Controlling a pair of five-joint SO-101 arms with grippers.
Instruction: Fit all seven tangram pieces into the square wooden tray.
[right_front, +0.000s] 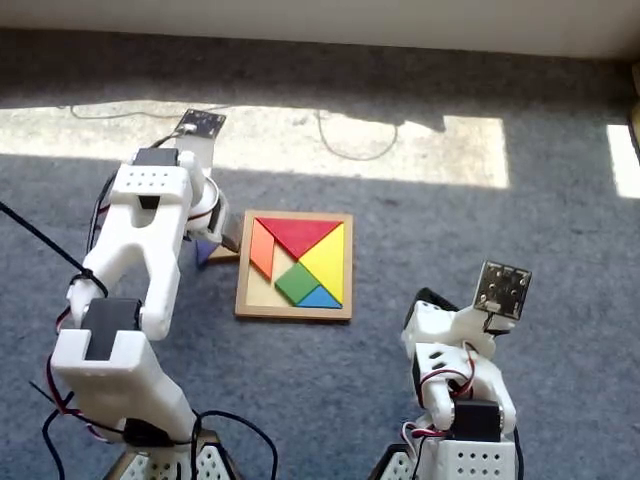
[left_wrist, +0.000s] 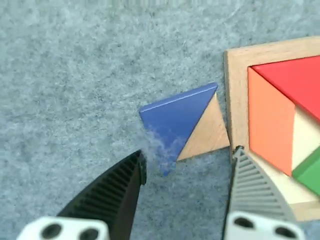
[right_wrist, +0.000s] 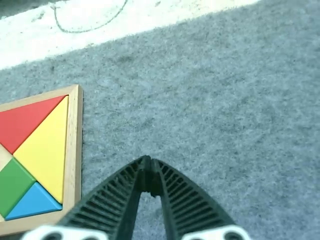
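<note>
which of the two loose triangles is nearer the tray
The unpainted wood triangle: it lies between the dark blue triangle and the tray, one corner right at the rim. The blue one is farther out.

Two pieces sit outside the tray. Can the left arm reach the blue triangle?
Probably yes: the left pincer hangs open at the blue triangle, nothing between; a wooden triangle abuts it.

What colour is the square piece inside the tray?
Green. The square piece shows best in the high view, sitting in the tray.
</note>
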